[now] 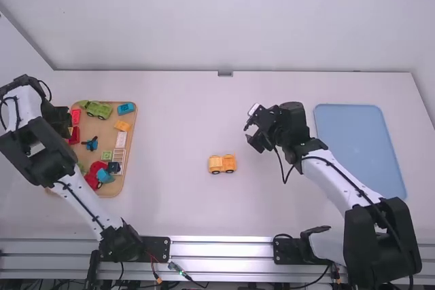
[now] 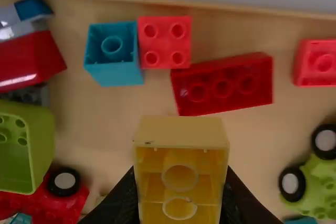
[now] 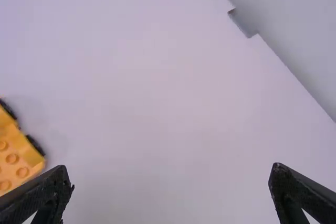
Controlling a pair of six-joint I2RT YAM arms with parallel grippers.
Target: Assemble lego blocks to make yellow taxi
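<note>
Taxi base [image 1: 222, 163] on counter [image 1: 170, 127], between arms — likely light, rigid, slick; pinch sides below studs [image 3: 12, 158]. Left gripper [image 2: 181, 195] clamps yellow block [image 2: 181, 169]; right gripper [image 3: 170, 170] open, empty.

The right wrist view's left edge cuts off part of the orange wheeled vehicle [image 3: 18, 153].

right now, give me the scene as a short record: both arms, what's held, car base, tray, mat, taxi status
left end effector: shut on a hollow yellow plastic block, over the tray
right end effector: open, empty, above the white table
car base: yellow plastic with black wheels, on the table between the arms
tray: tan, left side, holding loose coloured lego pieces
mat: light blue, rectangular, right side
taxi: unfinished, held block not on the base
</note>
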